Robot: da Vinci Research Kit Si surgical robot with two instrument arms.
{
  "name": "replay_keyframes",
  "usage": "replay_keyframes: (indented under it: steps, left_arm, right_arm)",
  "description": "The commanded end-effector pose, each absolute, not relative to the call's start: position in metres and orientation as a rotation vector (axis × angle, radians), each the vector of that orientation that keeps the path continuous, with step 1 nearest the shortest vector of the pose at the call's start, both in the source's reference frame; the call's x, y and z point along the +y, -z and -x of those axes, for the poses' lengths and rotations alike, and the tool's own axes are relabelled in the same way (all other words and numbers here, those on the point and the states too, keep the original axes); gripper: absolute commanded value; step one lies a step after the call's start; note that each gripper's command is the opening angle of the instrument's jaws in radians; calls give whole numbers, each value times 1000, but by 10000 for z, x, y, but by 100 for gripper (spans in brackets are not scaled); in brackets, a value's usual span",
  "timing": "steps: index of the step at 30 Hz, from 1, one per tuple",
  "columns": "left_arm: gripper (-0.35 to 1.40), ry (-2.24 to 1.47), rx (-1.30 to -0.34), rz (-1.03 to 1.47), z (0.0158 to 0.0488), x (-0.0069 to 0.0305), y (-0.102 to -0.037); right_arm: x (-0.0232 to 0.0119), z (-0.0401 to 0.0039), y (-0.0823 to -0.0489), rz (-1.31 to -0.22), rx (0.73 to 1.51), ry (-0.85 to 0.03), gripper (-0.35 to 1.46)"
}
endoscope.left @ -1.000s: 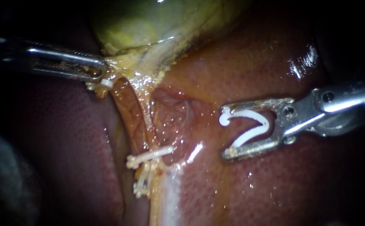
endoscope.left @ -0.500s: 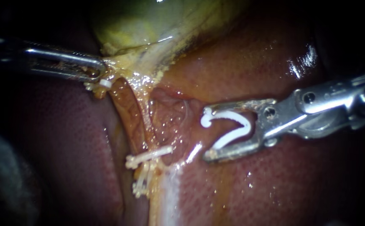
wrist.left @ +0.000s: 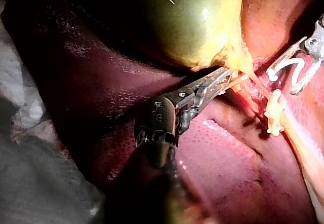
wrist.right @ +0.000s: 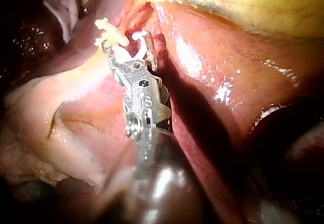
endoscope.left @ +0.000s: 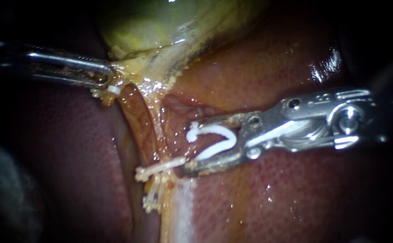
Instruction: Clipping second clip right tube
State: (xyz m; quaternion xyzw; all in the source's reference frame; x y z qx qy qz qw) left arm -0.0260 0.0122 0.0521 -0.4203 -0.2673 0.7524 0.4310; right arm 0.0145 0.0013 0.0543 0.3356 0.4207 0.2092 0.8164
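Endoscope view.

- Left instrument [endoscope.left: 107, 77], upper left of frame: end effector closed on the neck of the gallbladder [endoscope.left: 160, 22]. Judged purpose: pull the neck leftward so the strands below it are stretched and exposed.
- Two strands run down from the neck. The right tube [endoscope.left: 159, 130], the paler, thinner one, lies centre-left of frame over the liver [endoscope.left: 259, 202].
- A placed clip [endoscope.left: 160, 168] crosses it low down. More white clip material [endoscope.left: 152, 198] sits just below; what it grips cannot be told.
- Right instrument [endoscope.left: 190, 146], from the right edge: end effector wide apart and carrying an open clip [endoscope.left: 214, 139], one leg seated against each jaw, mouth facing the tube. The tube is not yet between the legs. The lower jaw tip is just beside the free end of the placed clip.
- Judged next need: advance until the tube lies fully inside the clip, above the placed one, then close.
- Containers: none in view. The only thing carried is the clip in the jaws.
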Motion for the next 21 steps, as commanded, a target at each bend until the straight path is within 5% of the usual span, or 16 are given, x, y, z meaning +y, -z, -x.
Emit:
replay_keyframes:
  steps: [1,7,21]
  left_arm:
    - [-35,-1876,-666,1048,261,122,-521]
    - [-35,-1876,-665,1047,262,121,-520]
    - [-35,-1876,-665,1047,262,121,-520]
  right_arm:
    - [12,-147,-546,-714,896,-448,49]
    - [10,-158,-568,-742,886,-505,49]
    - [7,-187,-589,-900,1001,-632,49]
